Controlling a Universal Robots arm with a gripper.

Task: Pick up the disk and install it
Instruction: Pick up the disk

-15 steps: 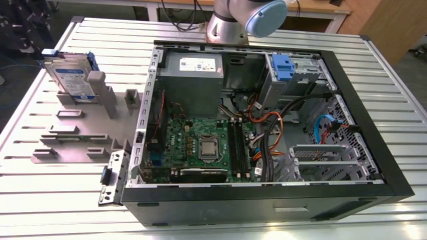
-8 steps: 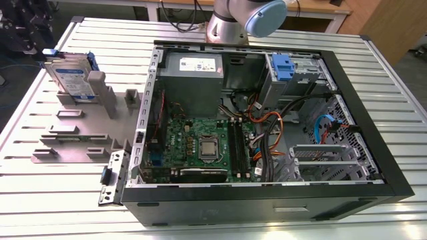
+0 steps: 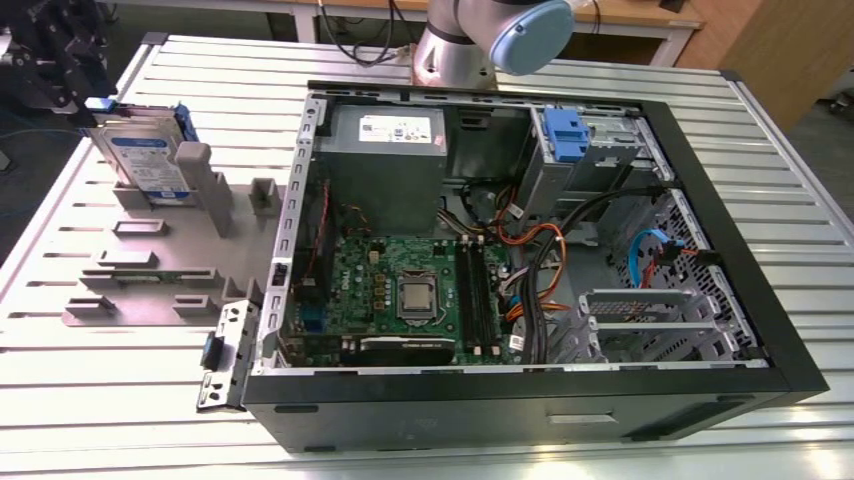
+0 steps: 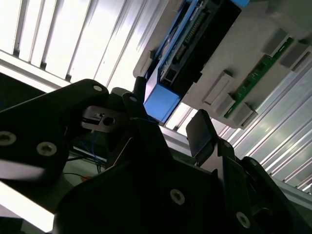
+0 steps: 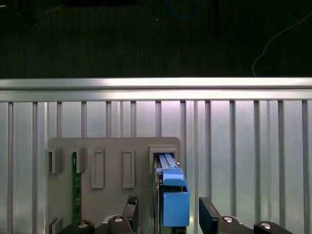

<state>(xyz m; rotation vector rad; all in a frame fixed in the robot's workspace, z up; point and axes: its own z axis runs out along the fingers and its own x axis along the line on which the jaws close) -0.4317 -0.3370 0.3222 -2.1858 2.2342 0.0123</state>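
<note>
Robot's claw (image 5: 169, 209), released, straddles the blue carrier end of the disk (image 5: 174, 195), its fingers (image 5: 209, 214) apart from it. The disk stands on edge in a grey holder (image 5: 112, 146) on the slatted tabletop (image 5: 243, 146), beside the open computer case (image 3: 534, 250). A sound grasp likely needs centring, then squeezing the frame's sides squarely.

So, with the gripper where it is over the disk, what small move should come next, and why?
Probably close the gripper on the disk. In both wrist views its open fingers flank the disk's blue carrier end, with a gap on each side. The disk stands upright in the grey holder outside the computer case, so it is not yet grasped.
</note>
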